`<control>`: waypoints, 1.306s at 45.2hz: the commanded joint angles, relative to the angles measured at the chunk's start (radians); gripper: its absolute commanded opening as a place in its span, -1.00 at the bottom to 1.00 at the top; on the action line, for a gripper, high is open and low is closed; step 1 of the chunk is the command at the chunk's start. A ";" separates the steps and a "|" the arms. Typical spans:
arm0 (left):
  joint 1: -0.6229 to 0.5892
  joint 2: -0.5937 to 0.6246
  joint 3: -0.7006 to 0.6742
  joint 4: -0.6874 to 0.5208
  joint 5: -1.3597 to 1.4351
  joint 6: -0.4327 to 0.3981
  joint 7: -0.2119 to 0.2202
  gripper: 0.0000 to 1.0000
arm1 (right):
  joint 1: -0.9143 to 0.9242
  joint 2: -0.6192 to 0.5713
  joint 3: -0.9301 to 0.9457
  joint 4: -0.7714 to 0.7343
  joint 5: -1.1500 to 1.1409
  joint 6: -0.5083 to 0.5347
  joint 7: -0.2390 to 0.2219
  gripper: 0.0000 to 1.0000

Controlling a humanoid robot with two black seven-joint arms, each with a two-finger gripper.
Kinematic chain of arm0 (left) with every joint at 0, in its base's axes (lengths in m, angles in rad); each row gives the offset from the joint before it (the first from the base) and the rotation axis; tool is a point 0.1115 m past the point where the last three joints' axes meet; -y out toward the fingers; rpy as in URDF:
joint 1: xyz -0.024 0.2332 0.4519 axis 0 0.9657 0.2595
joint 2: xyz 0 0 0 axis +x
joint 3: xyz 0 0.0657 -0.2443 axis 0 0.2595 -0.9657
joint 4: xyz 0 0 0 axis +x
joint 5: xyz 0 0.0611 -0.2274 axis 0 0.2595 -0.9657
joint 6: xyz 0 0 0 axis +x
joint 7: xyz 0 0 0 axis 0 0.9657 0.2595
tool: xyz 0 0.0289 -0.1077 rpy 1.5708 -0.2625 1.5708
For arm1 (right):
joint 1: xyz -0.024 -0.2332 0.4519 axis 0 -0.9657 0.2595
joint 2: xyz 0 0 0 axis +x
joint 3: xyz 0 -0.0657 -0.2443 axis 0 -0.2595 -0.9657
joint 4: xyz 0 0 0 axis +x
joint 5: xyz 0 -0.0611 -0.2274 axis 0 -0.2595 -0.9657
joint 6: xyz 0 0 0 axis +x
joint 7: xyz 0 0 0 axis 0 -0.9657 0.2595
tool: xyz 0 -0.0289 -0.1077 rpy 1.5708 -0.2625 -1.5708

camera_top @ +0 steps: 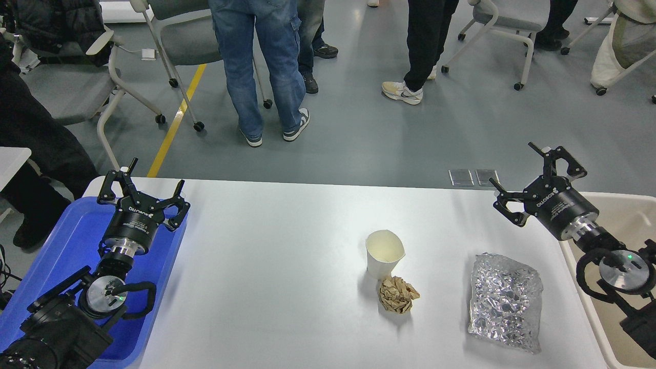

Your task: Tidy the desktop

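The white desktop fills the lower part of the head view. On it, right of centre, stands a white paper cup, upright and slightly dented. A crumpled brown paper ball lies just in front of the cup, touching or nearly touching it. Further right lies a crinkled silver foil bag. My left gripper hovers open above the far end of the blue tray, holding nothing. My right gripper is open too, raised over the desktop's far right edge, behind the foil bag.
A blue plastic tray sits on the desktop's left end under my left arm. A beige bin stands at the right edge beneath my right arm. People and wheeled chairs stand on the grey floor beyond the far edge.
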 commanded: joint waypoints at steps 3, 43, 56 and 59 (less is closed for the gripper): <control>0.000 0.000 0.002 0.000 0.001 -0.002 0.000 1.00 | 0.001 -0.002 0.000 0.001 0.000 0.000 0.000 1.00; -0.003 0.003 0.003 0.000 0.000 -0.002 0.000 1.00 | 0.005 -0.233 -0.034 0.450 -0.216 -0.104 -0.008 1.00; -0.003 0.003 0.005 0.000 0.000 -0.005 0.000 1.00 | 0.177 -0.230 -0.285 0.542 -0.460 -0.229 -0.018 1.00; -0.003 0.003 0.005 0.000 0.000 -0.005 0.000 1.00 | 0.243 -0.230 -0.356 0.534 -0.471 -0.233 -0.018 1.00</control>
